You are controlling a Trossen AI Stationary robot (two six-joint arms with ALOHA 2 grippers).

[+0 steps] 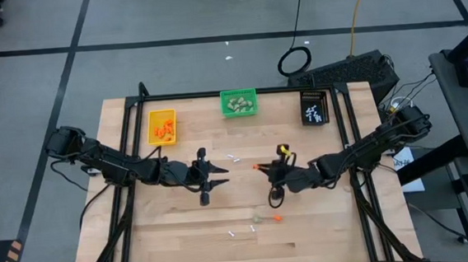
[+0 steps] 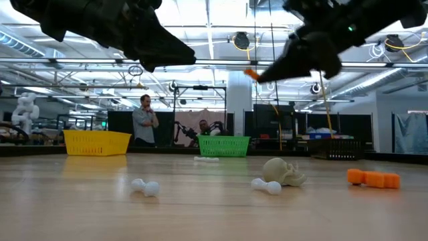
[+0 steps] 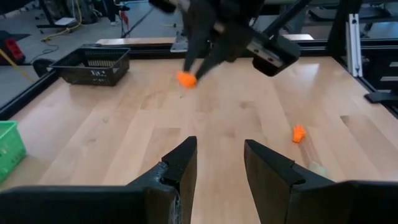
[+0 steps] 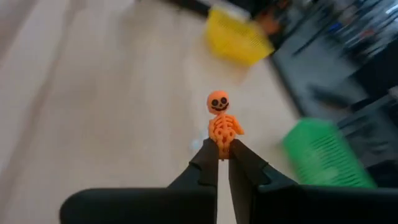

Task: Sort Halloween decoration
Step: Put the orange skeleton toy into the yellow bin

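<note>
My right end effector (image 4: pixel 223 155) hides the orange skeleton's (image 4: pixel 221 121) legs; behind, the yellow bin (image 4: pixel 238 38) and green bin (image 4: pixel 326 155) blur, the latter cut off.

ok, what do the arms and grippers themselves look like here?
Both arms are dark, jointed and glossy black. The left gripper has two thick, wedge-shaped black fingers. The right gripper has narrower tapered black fingers, with a yellow marking on the wrist.

Yellow bin (image 1: pixel 162 126), green bin (image 1: pixel 239 102), black bin (image 1: pixel 314 107) (far table edge)
</note>
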